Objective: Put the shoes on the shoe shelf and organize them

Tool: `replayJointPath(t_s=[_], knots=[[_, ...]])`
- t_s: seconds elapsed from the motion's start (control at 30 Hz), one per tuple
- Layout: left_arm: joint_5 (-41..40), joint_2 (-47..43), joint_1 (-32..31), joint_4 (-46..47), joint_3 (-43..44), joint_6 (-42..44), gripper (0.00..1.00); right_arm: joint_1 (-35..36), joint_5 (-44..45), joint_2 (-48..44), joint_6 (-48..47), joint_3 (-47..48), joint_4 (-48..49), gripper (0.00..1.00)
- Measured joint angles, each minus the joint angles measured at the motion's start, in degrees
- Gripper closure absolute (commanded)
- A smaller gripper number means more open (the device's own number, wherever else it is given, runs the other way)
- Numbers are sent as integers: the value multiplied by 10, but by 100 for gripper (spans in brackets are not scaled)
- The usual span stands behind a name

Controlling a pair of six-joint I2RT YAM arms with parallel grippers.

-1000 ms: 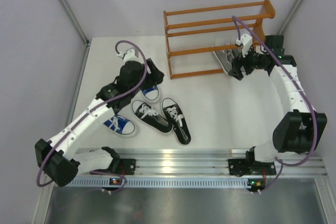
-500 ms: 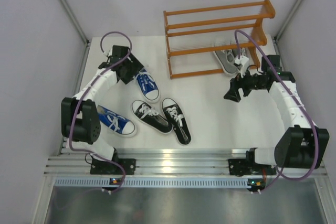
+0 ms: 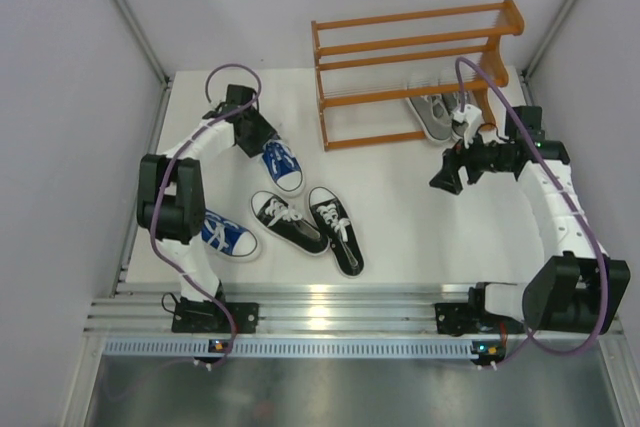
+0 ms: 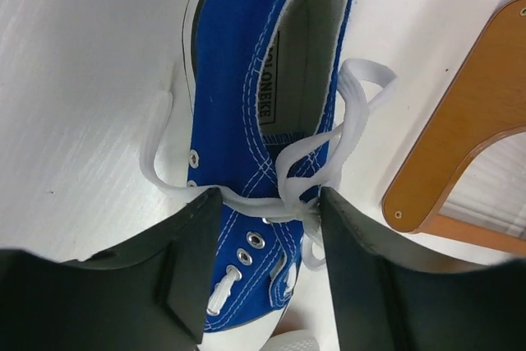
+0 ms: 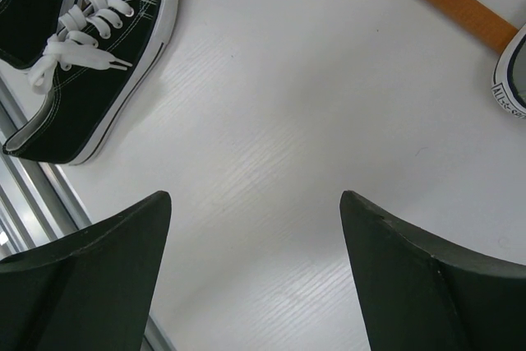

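Pale grey walls (image 3: 60,147) close in a white tabletop (image 3: 400,217) with a faint wood-grain texture.

At far left, a blue sneaker (image 3: 225,235) lies flat on the tabletop beside the left arm's lower links, its canvas upper edged by a white rubber sole. Further back, the left claw (image 4: 269,203) hangs over a second blue sneaker (image 4: 246,96). Its matte black fingers are spread moderately wide, one on each side of the laced throat, and I cannot tell whether they touch the canvas. White stitching, metal eyelets and a pale lining show on this shoe, and its flat white laces (image 4: 320,154) are loosely looped.

Near the middle, two black sneakers (image 3: 288,222) (image 3: 337,230) lie side by side on the tabletop, angled, with their heels toward the near edge.

Behind them stands the shoe shelf (image 3: 415,42), made of smooth orange-brown wood with thin parallel rails and rounded end panels. Its upper tiers hold nothing.

Two grey sneakers (image 3: 428,112) (image 3: 455,97) sit at the shelf's right end at its lowest level, their rubber toes poking forward past the front rail. I cannot tell whether they rest on slats or on the tabletop.

Right of centre, the right claw (image 5: 255,203) hovers above bare tabletop near the grey pair, its wedge-shaped fingers spread wide and holding nothing.
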Motion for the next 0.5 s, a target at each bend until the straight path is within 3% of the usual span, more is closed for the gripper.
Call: replayJointPath(t_s=[0.1,0.13,0.23,0.5], knots=[[2,2,0,1,-3,7,69,-6,0,0,0,0,0,16],[4,4,0,1,-4,14,84,-7,0,0,0,0,-1,16],[11,14,2,2,-4,28,99,-7,0,0,0,0,-3,16],[30,6,3,8,-1,99,100,-17,0,0,0,40,-35,16]])
